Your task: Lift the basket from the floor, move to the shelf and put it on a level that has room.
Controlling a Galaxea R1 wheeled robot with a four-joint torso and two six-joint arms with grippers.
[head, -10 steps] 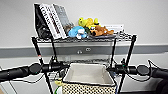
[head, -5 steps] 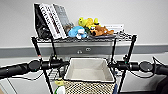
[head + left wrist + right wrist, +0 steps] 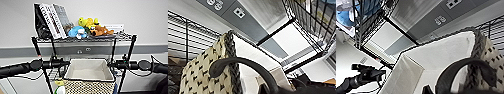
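So the basket point(image 3: 88, 75) is up off the ground, held between both arms right in front of the shelf point(image 3: 130, 50), at about the height of the tier under the top one. Left gripper point(image 3: 65, 64) is clamped on its left rim, right gripper point(image 3: 111, 64) on the right rim. Top tier's got books point(image 3: 51, 20) and plush toys point(image 3: 90, 27). Cream lining point(image 3: 436, 57) shows inside, speckled weave point(image 3: 198, 72) outside

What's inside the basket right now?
The basket looks empty: bare cream lining on its floor and walls. Its near inner wall is hidden behind the front rim.
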